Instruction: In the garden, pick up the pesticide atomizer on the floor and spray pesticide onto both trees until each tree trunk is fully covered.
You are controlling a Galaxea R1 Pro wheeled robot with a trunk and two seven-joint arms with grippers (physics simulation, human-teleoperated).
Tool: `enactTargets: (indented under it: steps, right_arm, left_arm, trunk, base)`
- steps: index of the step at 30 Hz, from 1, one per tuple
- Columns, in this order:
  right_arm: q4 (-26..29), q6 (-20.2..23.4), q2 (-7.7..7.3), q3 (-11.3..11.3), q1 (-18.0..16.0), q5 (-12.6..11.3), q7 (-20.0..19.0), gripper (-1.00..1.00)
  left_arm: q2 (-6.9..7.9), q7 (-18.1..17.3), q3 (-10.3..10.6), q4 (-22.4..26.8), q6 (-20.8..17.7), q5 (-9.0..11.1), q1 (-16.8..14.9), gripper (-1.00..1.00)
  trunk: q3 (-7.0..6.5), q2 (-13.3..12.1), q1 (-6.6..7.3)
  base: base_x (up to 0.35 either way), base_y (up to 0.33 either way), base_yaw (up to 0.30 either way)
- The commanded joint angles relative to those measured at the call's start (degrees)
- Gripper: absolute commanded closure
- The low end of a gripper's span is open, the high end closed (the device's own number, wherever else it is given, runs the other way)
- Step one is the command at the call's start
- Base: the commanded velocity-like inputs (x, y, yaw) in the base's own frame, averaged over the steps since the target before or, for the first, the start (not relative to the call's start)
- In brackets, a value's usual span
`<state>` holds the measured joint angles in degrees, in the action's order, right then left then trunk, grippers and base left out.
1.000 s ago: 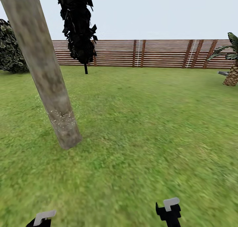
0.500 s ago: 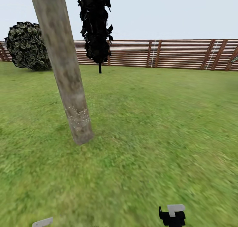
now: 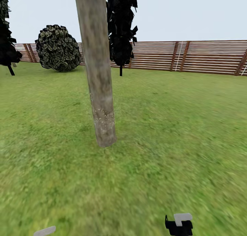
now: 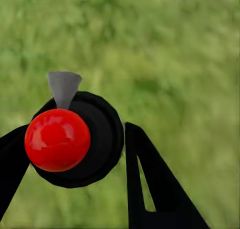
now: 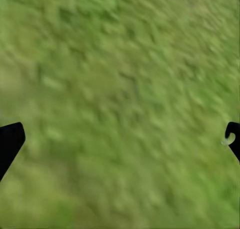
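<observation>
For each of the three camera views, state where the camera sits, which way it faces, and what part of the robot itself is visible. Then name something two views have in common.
Head view: on the robot's head, facing forward and down at the tree trunk, fence and round bush; right pincer at the bottom edge.
Left wrist view: on the left arm, looking along the left pincer shut on the pesticide atomizer, grass beyond.
Right wrist view: on the right arm, facing down; open fingertips at the edges.
Shared: all three show the lawn.
</observation>
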<state>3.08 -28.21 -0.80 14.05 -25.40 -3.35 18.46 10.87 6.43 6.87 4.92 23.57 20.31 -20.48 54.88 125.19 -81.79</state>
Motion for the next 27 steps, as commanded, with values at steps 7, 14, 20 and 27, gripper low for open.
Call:
enactTargets:
  steps: [7, 14, 20, 27]
  right_arm:
    - [0.00, 0.00, 0.18, 0.01, 0.00, 0.01, 0.00, -1.00]
    - [0.00, -0.01, 0.26, 0.01, 0.02, 0.01, 0.00, -1.00]
    - [0.00, 0.00, 0.25, 0.01, 0.00, 0.01, 0.00, -1.00]
    - [0.00, 0.00, 0.25, 0.01, 0.00, 0.01, 0.00, -1.00]
  left_arm:
    - [-0.01, -0.01, -0.01, 0.00, -0.01, 0.00, 0.00, 1.00]
    - [-0.06, -0.01, -0.01, 0.00, -0.01, -0.08, 0.00, 1.00]
    - [0.51, -0.08, -1.88, 0.09, 0.20, -0.17, 0.05, 1.00]
    - [0.67, -0.10, -2.08, 0.10, 5.94, -0.26, 1.69, 1.00]
  trunk:
    - [0.00, 0.00, 0.00]
    - [0.00, 0.00, 0.00]
    - [0.00, 0.00, 0.00]
    - [0.00, 0.00, 0.00]
  base:
    - [0.000, 0.305, 0.280]
    - [0.000, 0.150, 0.280]
    - [0.000, 0.001, 0.280]
    - [0.000, 0.000, 0.280]
